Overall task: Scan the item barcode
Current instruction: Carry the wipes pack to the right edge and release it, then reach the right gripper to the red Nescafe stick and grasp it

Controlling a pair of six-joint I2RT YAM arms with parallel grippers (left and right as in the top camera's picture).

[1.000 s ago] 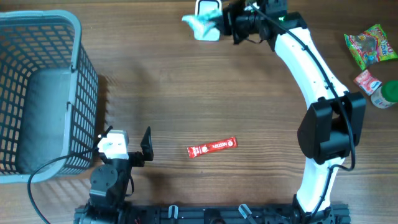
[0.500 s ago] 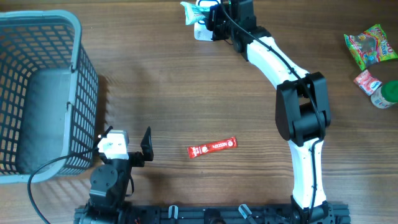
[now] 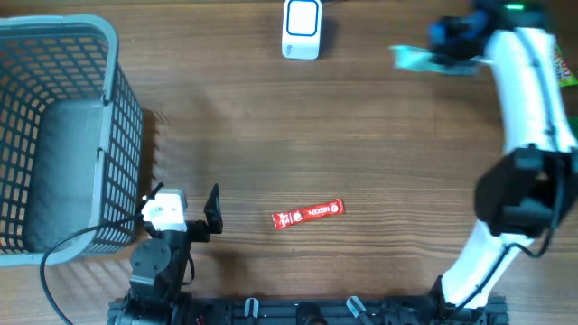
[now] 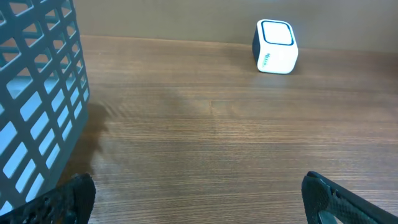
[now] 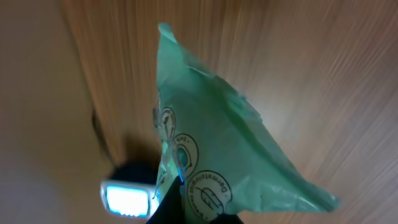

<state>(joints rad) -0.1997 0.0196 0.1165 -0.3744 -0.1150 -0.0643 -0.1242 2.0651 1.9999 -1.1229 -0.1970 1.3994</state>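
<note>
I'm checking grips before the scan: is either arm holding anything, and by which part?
The right gripper is shut on the green packet, pinching it near its middle; the rest sticks out. The left gripper is open, empty.

Grn pkt (image 3: 414,60), crinkled, aloft, well rt of white scanner (image 3: 302,28).

Soft, even light covers the wooden table (image 3: 271,135), the basket (image 3: 113,54) throwing a faint shadow to its right. The overhead view is crisp except where motion blur smears the right arm (image 3: 524,81) and its green packet (image 3: 411,59). The right wrist view is blurred behind the packet, with the scanner (image 5: 127,199) glaring white.
</note>
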